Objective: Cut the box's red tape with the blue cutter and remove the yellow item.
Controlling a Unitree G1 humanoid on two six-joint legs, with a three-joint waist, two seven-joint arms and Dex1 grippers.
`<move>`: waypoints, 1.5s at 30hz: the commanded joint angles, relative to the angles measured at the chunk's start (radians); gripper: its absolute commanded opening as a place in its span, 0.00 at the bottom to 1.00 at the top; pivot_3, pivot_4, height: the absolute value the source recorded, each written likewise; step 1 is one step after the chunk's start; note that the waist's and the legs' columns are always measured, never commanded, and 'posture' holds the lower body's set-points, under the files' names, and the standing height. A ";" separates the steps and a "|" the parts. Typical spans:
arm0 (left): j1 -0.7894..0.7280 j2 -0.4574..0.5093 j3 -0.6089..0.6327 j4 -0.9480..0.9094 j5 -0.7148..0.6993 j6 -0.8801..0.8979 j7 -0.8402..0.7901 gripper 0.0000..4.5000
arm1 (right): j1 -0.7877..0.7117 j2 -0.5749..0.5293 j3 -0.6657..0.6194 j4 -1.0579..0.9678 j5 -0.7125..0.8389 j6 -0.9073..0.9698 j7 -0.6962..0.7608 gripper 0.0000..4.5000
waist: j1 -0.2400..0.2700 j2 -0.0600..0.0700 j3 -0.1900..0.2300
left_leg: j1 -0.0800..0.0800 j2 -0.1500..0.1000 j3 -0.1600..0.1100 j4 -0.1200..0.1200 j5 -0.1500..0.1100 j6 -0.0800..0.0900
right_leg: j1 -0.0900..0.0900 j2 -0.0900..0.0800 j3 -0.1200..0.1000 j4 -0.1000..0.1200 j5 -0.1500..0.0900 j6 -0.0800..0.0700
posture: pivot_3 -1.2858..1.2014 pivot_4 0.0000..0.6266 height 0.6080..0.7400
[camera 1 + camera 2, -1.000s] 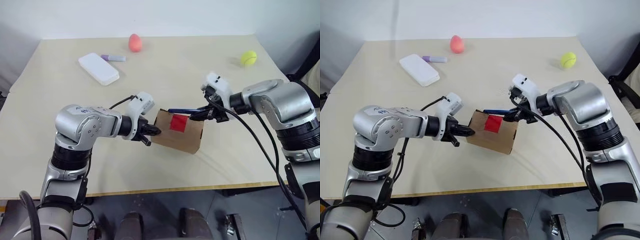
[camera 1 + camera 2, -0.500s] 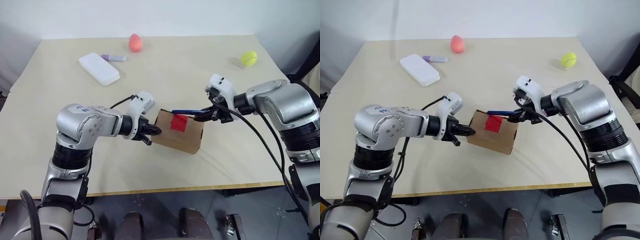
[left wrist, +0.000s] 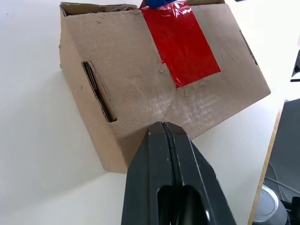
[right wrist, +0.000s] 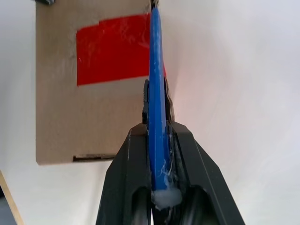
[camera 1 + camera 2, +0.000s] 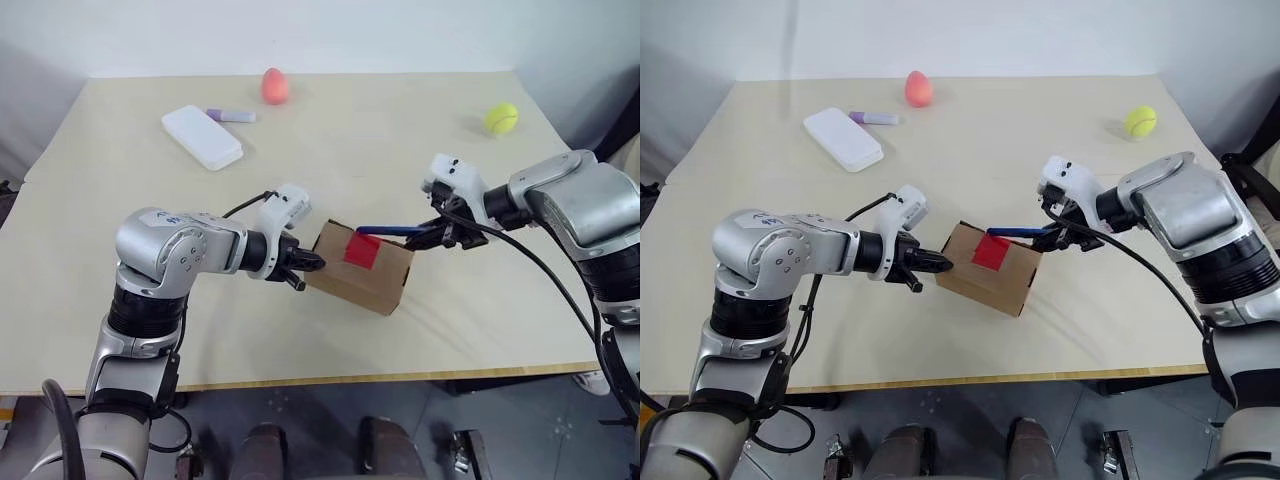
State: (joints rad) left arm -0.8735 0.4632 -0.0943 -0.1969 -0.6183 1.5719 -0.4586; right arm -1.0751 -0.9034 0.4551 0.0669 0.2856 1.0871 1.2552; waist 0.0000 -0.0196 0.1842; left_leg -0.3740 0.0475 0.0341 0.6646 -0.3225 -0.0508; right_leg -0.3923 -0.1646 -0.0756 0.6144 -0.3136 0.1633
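Note:
The small brown box (image 5: pixel 372 282) sits mid-table with the red tape (image 5: pixel 362 250) across its top. My left gripper (image 5: pixel 312 265) is shut, with nothing held, and its tips press against the box's left side (image 3: pixel 140 84). My right gripper (image 5: pixel 432 233) is shut on the blue cutter (image 5: pixel 390 230), which lies almost level over the box. The cutter (image 4: pixel 157 93) runs along one side of the tape (image 4: pixel 112 49), and its tip reaches the box's far top edge. The yellow item is in view.
At the back of the table lie a white case (image 5: pixel 202 137), a purple marker (image 5: pixel 231 116) and a pinkish-red egg (image 5: pixel 273 86). A tennis ball (image 5: pixel 500 118) rests at the back right. The table's front edge (image 5: pixel 350 380) runs some way below the box.
My right gripper has drawn to the right with the cutter, so the blade tip has slid along the box top towards the tape. The left gripper has stayed against the box.

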 commanded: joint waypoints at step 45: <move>0.030 -0.025 -0.025 0.033 0.043 0.028 0.048 0.00 | 0.051 -0.133 -0.084 -0.066 0.020 0.047 0.050 0.04 | 0.012 0.000 0.000 | 0.000 0.000 0.000 0.001 0.000 0.000 | 0.000 0.000 0.000 0.000 0.000 0.000 | 0.52 0.24 1.00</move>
State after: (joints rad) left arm -0.8670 0.4340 -0.0805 -0.1917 -0.6144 1.5735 -0.4406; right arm -1.0218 -1.0136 0.4049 0.0267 0.2978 1.1447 1.2959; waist 0.0124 -0.0196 0.1842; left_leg -0.3739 0.0475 0.0341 0.6657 -0.3226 -0.0507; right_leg -0.3919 -0.1647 -0.0755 0.6145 -0.3134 0.1633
